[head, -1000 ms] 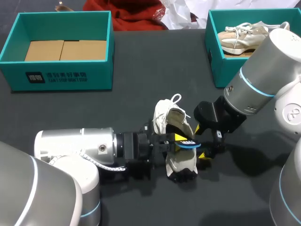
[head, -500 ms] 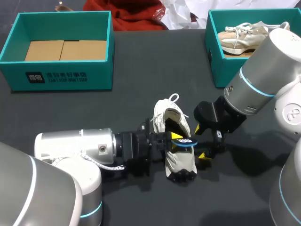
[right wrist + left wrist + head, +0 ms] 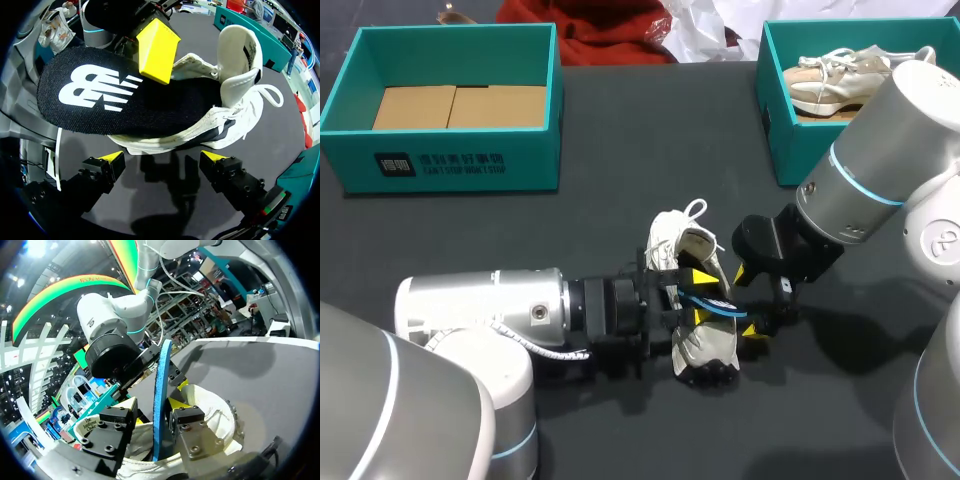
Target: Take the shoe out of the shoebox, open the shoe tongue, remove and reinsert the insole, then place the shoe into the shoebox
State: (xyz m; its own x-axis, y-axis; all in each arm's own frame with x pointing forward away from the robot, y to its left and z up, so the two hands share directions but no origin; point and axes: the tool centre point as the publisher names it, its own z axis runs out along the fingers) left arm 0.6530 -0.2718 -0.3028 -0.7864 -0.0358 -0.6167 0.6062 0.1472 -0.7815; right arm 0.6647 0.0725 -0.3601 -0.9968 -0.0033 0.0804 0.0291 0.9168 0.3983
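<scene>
The left gripper has rolled at the wrist since a second ago, so the insole that lay nearly flat over the shoe now stands tilted. One yellow tip shows on its far side and one on its near side. The shoe and the right arm have barely shifted.

The left gripper's fingers are partly open, on either side of the insole. Its blue edge rises between them, and its lower end dips into the shoe's mouth. In the right wrist view the insole's black face (with a white logo) spreads out from the white shoe, with a yellow tip of the left gripper in front of it.

The right gripper sits just right of the shoe. Its fingers are spread wide and hold nothing; the shoe lies ahead of them.

The shoe rests on the dark table near its middle, outside both boxes. A teal shoebox stands at the far left. Another shoebox at the far right holds a second shoe.
</scene>
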